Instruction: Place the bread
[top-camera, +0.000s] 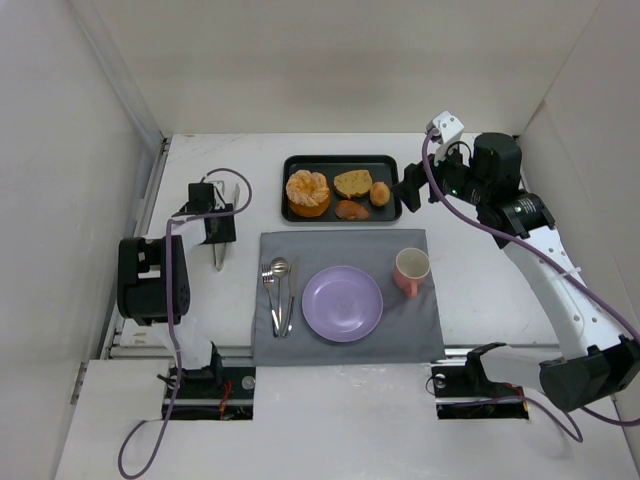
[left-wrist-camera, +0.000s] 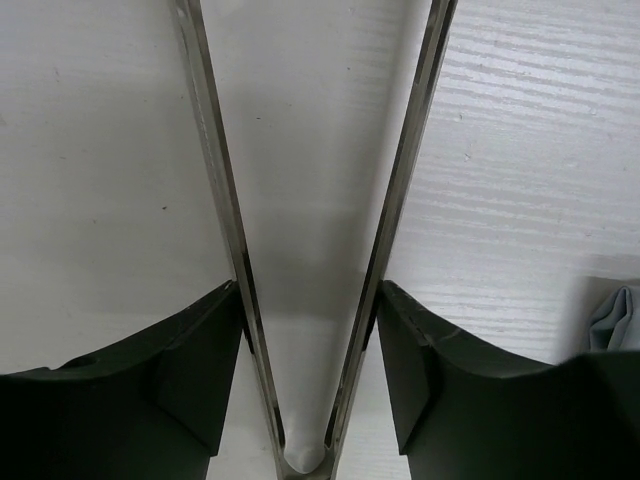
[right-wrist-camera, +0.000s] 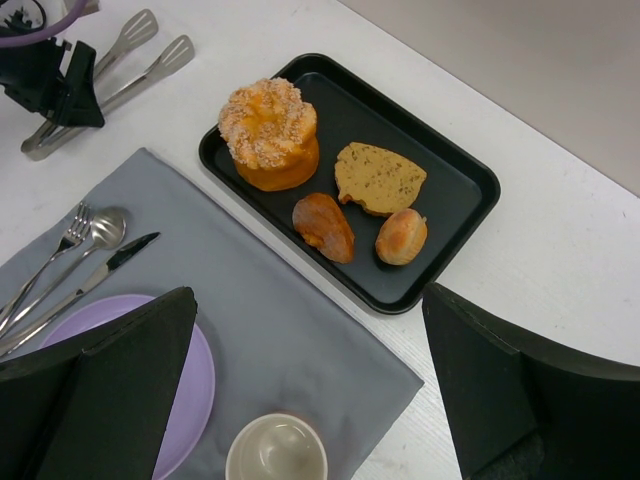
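Left gripper (left-wrist-camera: 310, 300) pinched the tongs (left-wrist-camera: 224, 200); right gripper (right-wrist-camera: 310, 390) was spread wide, near the bread (right-wrist-camera: 401, 236) on its tray (right-wrist-camera: 450, 200).

"What colours are on that black tray (right-wrist-camera: 455, 195)?"

"A glossy golden-brown bun (right-wrist-camera: 401, 236), a speckled tan bread slice (right-wrist-camera: 378, 177), and a ridged orange pastry (right-wrist-camera: 268, 132) with a paler, crumbly top."

"And nearer us?"

"A lilac plate (top-camera: 342, 303) on a plain grey placemat (top-camera: 340, 250). The mug (top-camera: 411, 270) is pink, cream inside. Silver tongs (left-wrist-camera: 225, 200) lie on the white table (top-camera: 470, 300)."
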